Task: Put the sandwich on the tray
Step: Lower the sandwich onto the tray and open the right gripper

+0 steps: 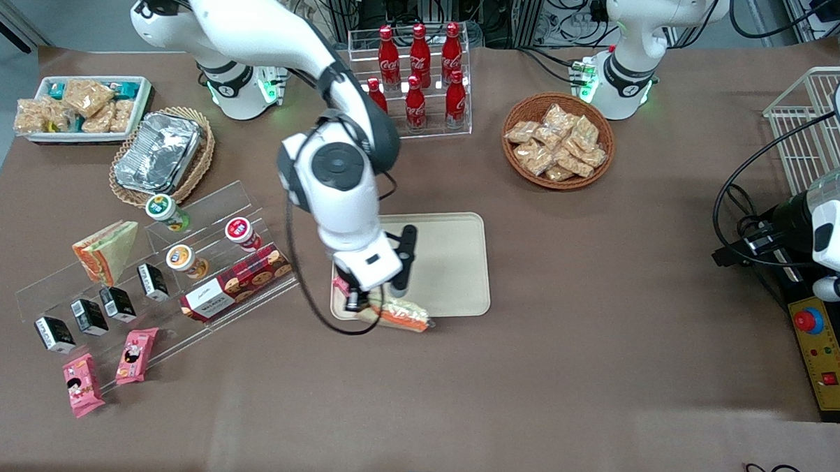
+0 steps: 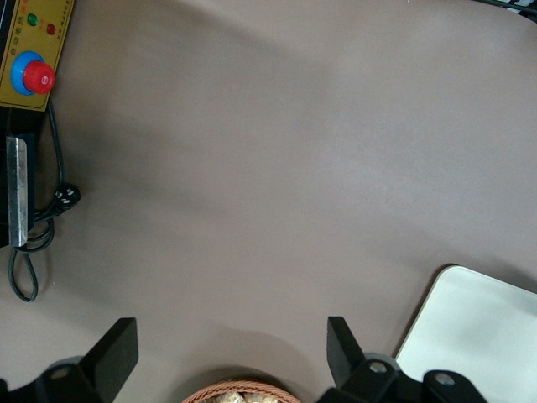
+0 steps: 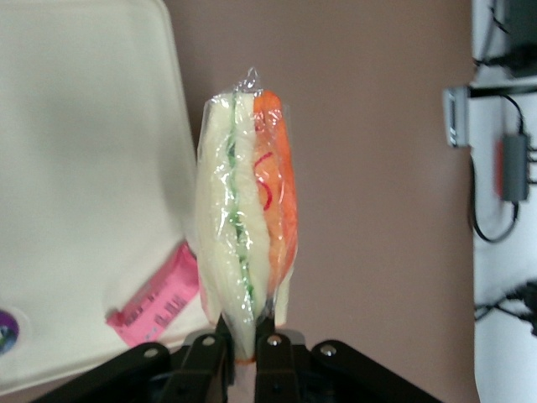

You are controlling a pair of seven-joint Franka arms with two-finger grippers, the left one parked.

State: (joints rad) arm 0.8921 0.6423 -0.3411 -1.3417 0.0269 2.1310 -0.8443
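The triangular wedge sandwich in clear plastic wrap (image 3: 246,222) — pale bread, orange and green filling along its edge — is pinched by its narrow end, so it juts out past the gripper (image 3: 243,348), whose jaws are closed tight on it. It sits over the large flat cream-beige plastic tray's (image 1: 454,265) rim nearest the front camera, partly overhanging the brown table (image 1: 598,340). Judging by this, the sandwich should go further in over the tray before letting go. The arm reaches down over the tray with its wrist bent downward — a pink wrapper (image 3: 155,306) lies on the tray's edge beside the sandwich.
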